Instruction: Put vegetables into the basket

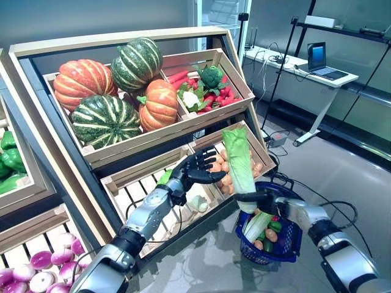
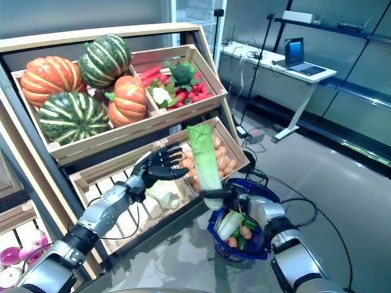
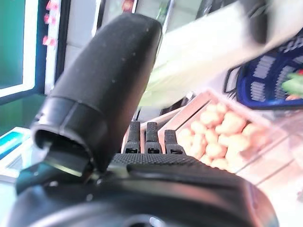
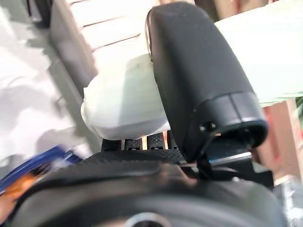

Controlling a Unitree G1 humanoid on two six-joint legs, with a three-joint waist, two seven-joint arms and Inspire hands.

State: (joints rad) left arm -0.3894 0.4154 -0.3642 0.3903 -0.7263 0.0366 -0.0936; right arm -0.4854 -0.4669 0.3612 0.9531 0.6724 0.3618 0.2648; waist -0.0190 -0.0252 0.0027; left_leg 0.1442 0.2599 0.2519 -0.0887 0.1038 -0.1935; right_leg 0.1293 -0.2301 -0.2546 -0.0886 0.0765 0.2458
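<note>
A long napa cabbage (image 1: pixel 238 162) stands upright over the blue basket (image 1: pixel 294 239), its leafy top in front of the potato crate (image 1: pixel 261 152). My right hand (image 1: pixel 267 200) is shut on its white base (image 4: pixel 123 109), with the thumb (image 4: pixel 199 85) pressed across it. The basket sits on the floor by the stand and holds another pale cabbage (image 1: pixel 256 226) and several small vegetables. My left hand (image 1: pixel 198 166) hovers open just left of the cabbage, over the potatoes (image 3: pixel 218 137), fingers (image 3: pixel 147 137) straight and holding nothing.
The wooden stand's top shelf carries pumpkins (image 1: pixel 82 79) and a crate of red peppers and broccoli (image 1: pixel 208 85). A pale vegetable (image 1: pixel 198 203) lies in the slatted lower crate. Green peppers (image 1: pixel 7 155) and purple-white bulbs (image 1: pixel 43 268) are at far left. A desk with a laptop (image 1: pixel 317 58) stands behind.
</note>
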